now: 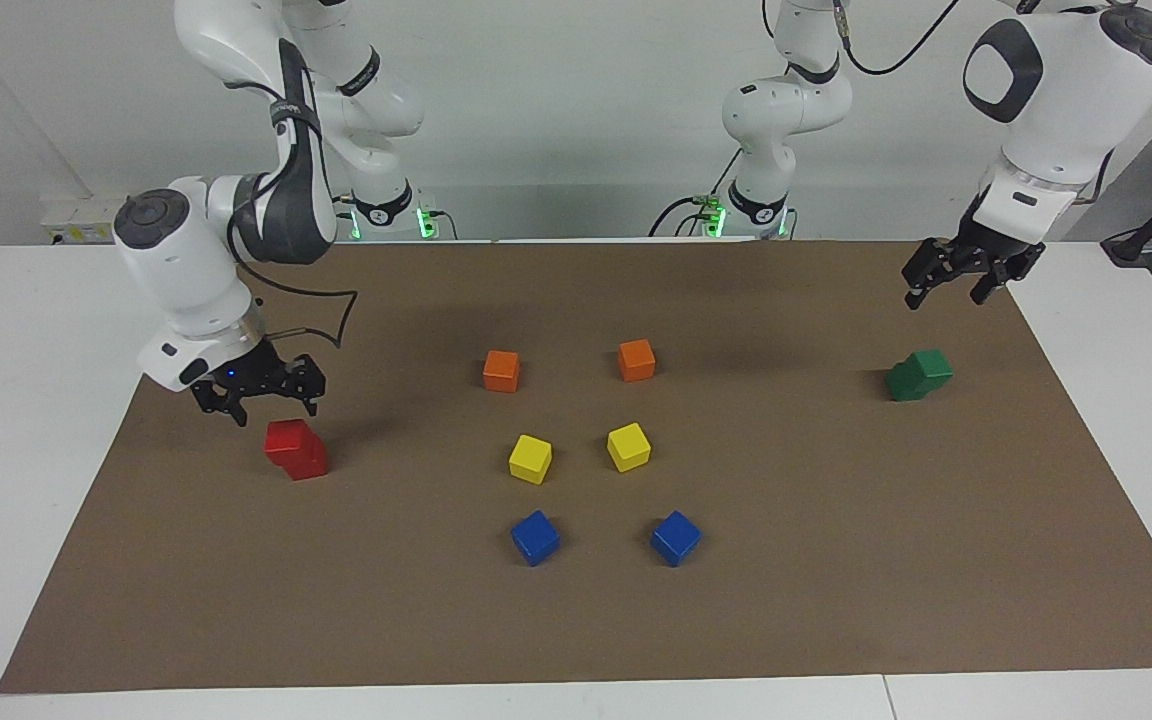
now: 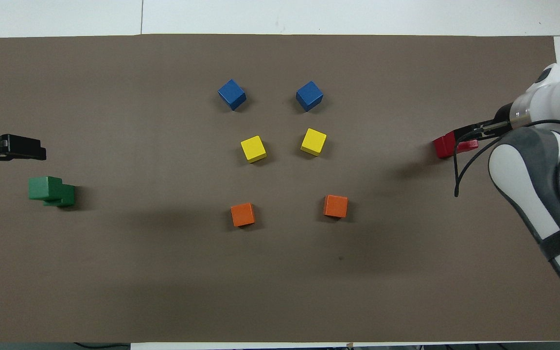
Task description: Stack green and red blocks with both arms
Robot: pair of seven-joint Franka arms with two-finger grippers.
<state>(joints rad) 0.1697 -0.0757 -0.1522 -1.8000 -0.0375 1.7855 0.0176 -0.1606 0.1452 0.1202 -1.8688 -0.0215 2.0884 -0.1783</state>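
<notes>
Two red blocks (image 1: pixel 296 448) stand stacked, the top one offset, at the right arm's end of the mat; they also show in the overhead view (image 2: pixel 444 146). My right gripper (image 1: pixel 271 408) hangs just above them, open and empty, and partly covers them in the overhead view (image 2: pixel 465 138). Two green blocks (image 1: pixel 919 375) stand stacked, also offset, at the left arm's end; they also show in the overhead view (image 2: pixel 50 190). My left gripper (image 1: pixel 948 296) is raised over the mat beside the green stack, open and empty, and also shows in the overhead view (image 2: pixel 26 148).
In the middle of the brown mat (image 1: pixel 576 620) lie two orange cubes (image 1: pixel 501 370) (image 1: pixel 636 360), two yellow cubes (image 1: pixel 530 459) (image 1: pixel 628 446) and two blue cubes (image 1: pixel 535 537) (image 1: pixel 675 537), the orange nearest the robots, the blue farthest.
</notes>
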